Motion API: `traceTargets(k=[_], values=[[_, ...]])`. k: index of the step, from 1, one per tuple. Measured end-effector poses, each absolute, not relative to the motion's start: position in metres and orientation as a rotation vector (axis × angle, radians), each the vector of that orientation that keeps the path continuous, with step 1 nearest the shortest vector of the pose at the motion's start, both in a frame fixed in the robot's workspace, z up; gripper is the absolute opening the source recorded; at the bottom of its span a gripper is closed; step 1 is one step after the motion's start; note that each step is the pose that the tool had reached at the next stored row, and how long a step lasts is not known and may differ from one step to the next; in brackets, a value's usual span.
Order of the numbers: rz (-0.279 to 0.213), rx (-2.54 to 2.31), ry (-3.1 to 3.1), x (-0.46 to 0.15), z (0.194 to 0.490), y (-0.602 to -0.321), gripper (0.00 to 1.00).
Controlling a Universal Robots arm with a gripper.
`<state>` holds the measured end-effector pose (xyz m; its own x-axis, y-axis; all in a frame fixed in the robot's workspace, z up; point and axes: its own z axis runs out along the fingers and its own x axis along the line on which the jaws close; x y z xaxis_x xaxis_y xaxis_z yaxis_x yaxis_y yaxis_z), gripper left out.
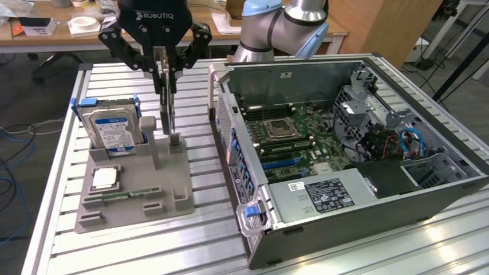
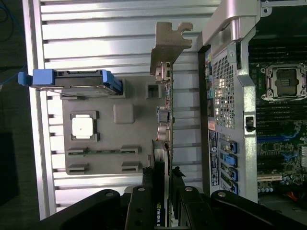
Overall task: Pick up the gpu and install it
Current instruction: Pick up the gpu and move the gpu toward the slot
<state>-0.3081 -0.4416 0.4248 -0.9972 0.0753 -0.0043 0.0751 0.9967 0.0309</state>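
The pincer was clamped on the graphics card, which hung upright straight below it, lower edge at the grey stand, so I reckoned a dead-vertical, untwisted lift would suit it best.

The worktop is ribbed bare aluminium with a dull sheen; the parts holder on it is smooth, matt grey plastic; the gpu has a bare silver metal bracket, satin rather than mirror-bright; the pincer is matt black; the hard drive wears a glossy label and blue plastic rails; the computer case is grey sheet metal, partly perforated.
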Motion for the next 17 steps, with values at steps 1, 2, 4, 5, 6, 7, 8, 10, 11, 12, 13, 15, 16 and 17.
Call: traceTargets(k=[1, 2, 4, 5, 6, 7, 8, 10, 11, 12, 13, 15, 16, 17], values=[[0.048, 0.118, 3.134, -0.3081, 0.4248, -0.4416, 0.26], [0.048, 0.118, 3.134, -0.3081, 0.4248, -0.4415, 0.26], [0.048, 0.118, 3.134, -0.3079, 0.4248, -0.4416, 0.26], [0.048, 0.118, 3.134, -0.3076, 0.4248, -0.4416, 0.26], [0.048, 0.118, 3.134, -0.3074, 0.4248, -0.4416, 0.26], [0.048, 0.118, 3.133, -0.3072, 0.4248, -0.4415, 0.26], [0.048, 0.118, 3.133, -0.307, 0.4248, -0.4415, 0.26], [0.048, 0.118, 3.133, -0.3066, 0.4248, -0.4416, 0.26], [0.048, 0.118, 3.133, -0.3063, 0.4248, -0.4416, 0.26], [0.048, 0.118, 3.134, -0.3061, 0.4248, -0.4416, 0.26], [0.048, 0.118, 3.134, -0.3059, 0.4248, -0.4416, 0.26], [0.048, 0.118, 3.134, -0.3055, 0.4248, -0.4416, 0.26], [0.048, 0.118, 3.134, -0.3053, 0.4248, -0.4415, 0.26], [0.048, 0.118, 3.134, -0.305, 0.4248, -0.4416, 0.26]])
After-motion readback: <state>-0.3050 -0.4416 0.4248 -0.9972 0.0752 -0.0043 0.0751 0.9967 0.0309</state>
